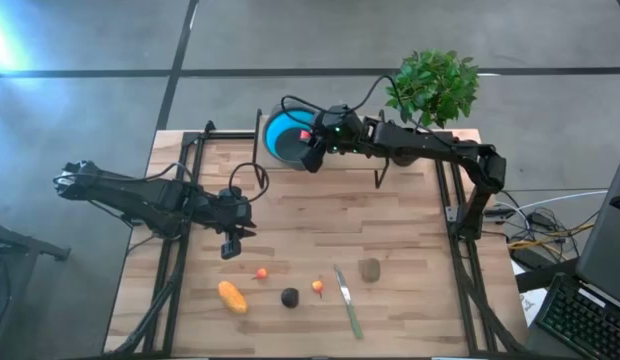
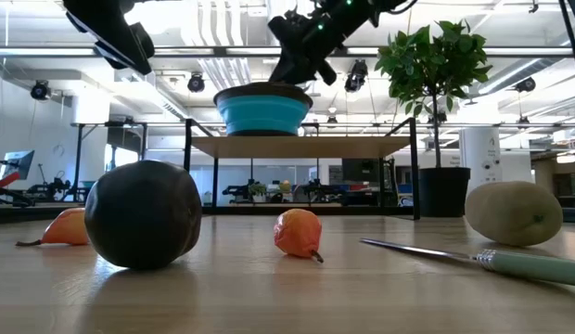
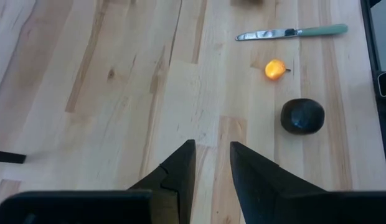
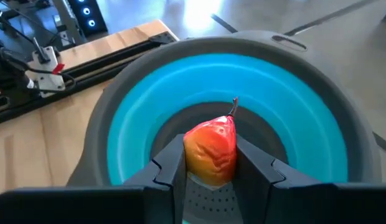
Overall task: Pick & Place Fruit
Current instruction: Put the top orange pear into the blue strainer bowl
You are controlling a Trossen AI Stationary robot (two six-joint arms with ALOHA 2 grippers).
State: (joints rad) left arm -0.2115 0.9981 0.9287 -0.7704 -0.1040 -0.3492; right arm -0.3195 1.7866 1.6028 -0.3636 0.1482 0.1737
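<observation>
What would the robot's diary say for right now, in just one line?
right gripper: holds red fruit over blue bowl | left gripper: holds nothing, above table | five fruit on table

A: What's my surface (image 1: 410, 240) made of?
B: Pale wood strips, smooth, with a low sheen.
A: And the bowl (image 4: 137, 118) below my right gripper (image 4: 210, 163)?
B: Smooth matt plastic, blue wall, grey rim. The red-orange fruit (image 4: 210, 149) looks waxy and glossy.
A: The knife (image 3: 289, 32)?
B: Shiny metal blade, matt green handle. The black fruit (image 3: 302, 116) is dull and slightly dimpled.
</observation>
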